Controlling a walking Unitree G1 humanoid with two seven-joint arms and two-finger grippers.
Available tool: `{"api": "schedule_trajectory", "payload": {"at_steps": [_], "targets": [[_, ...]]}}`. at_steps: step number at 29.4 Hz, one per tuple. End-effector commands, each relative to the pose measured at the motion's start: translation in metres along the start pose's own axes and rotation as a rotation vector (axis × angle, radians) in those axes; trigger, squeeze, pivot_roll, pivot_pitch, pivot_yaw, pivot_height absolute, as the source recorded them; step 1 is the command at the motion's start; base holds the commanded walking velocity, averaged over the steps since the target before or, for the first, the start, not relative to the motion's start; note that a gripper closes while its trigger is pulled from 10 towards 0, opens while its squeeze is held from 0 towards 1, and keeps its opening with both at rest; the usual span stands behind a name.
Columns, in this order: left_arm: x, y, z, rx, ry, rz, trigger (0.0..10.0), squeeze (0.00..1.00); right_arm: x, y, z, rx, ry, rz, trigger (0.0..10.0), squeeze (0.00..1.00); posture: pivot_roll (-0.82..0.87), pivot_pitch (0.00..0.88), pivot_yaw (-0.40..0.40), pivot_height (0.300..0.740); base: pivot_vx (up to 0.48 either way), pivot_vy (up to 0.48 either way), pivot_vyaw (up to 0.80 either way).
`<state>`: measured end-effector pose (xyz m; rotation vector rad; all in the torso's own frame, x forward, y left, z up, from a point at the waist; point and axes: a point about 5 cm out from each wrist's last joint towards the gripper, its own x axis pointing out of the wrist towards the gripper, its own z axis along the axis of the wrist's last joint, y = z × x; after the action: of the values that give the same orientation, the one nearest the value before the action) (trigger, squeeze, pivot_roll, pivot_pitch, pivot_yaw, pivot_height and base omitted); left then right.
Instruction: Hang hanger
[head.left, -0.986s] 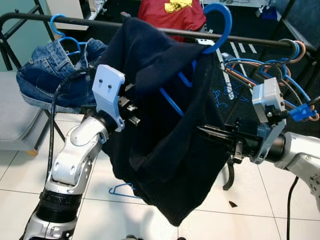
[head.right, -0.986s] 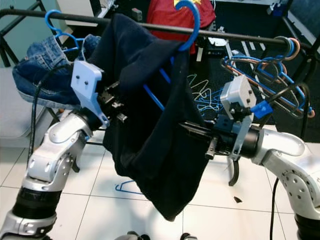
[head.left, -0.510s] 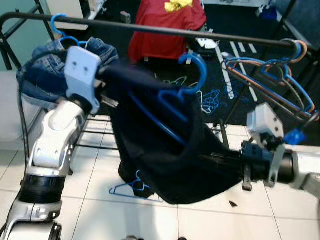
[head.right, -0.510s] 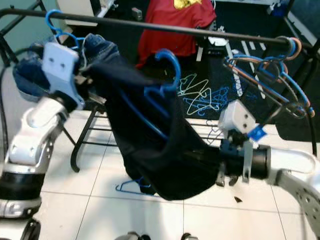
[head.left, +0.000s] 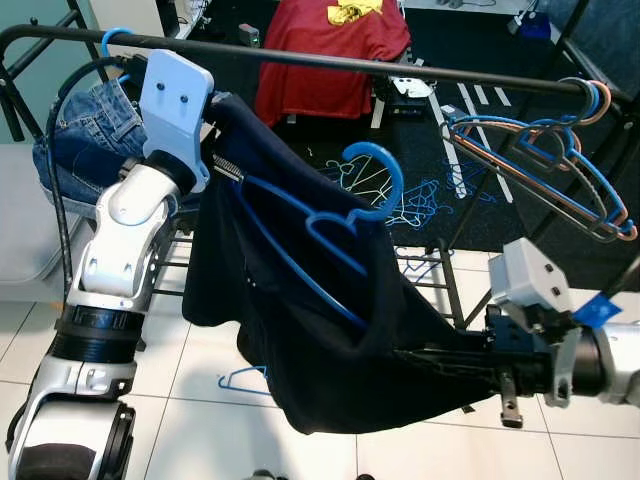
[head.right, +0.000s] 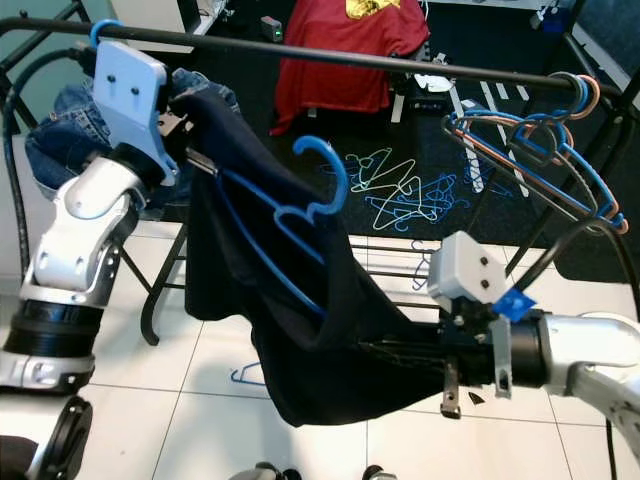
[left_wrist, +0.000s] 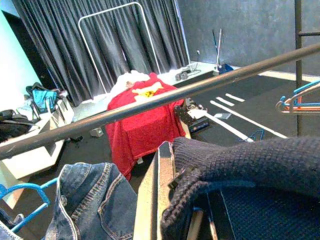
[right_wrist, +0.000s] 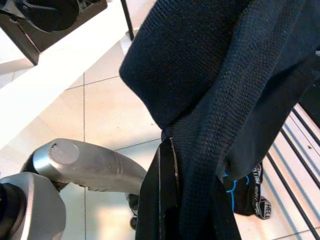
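White floor tiles are catching bright light at the near edge, giving way farther off to a dark floor marked with white stripes. A black rail is running left to right across the scene. Dark curtains are hanging along the far wall, with a white garment rack standing before them. At far left a pale green wall is showing, and a grey seat is sitting below it.
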<state>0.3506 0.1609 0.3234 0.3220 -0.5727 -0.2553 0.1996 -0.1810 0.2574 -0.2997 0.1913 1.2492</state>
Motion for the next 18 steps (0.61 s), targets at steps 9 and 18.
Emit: {"api": "schedule_trajectory", "payload": {"at_steps": [9,18], "targets": [[-0.006,0.024,-0.020,0.157,0.111,0.065,0.0,0.00,-0.026,0.001,0.035,-0.113,-0.109,-0.042,0.0,0.00,-0.07,0.192,0.004,0.740,0.000,0.000,0.00],[-0.015,0.038,-0.042,0.190,0.221,0.063,0.0,0.00,-0.044,-0.001,0.047,-0.154,-0.120,-0.106,0.0,0.00,-0.07,0.192,0.007,0.740,0.000,0.000,0.00]]}}
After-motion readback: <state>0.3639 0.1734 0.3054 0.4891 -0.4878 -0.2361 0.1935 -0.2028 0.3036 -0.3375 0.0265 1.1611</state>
